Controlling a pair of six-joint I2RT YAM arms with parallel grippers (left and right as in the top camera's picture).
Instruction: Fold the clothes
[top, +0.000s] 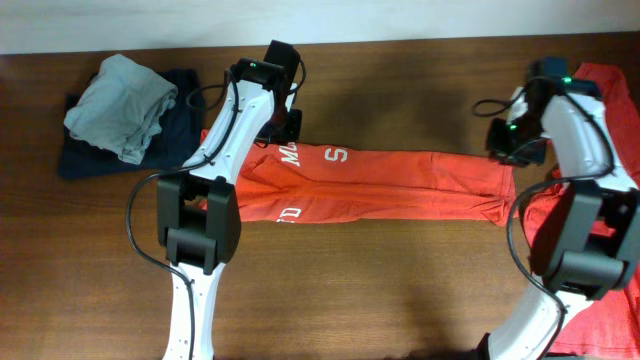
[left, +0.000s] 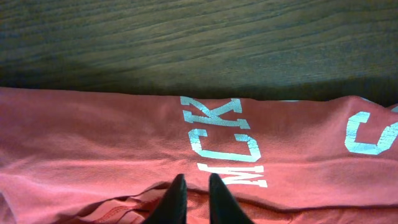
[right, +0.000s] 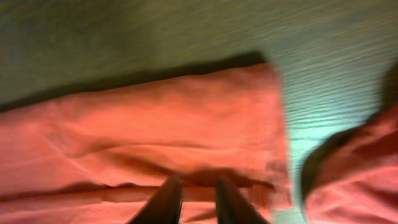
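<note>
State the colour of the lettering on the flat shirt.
White lettering, clearest in the left wrist view.

Your table (top: 380, 290): folded T-shirt (top: 400, 185) lies across the middle | garment heap (top: 125, 115) behind its left end | other T-shirts (top: 605, 325) just beside its right end

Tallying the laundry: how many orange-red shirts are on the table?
2: a folded shirt, a long strip mid-table; a crumpled shirt at the right edge under the right arm, which may hide more.
</note>
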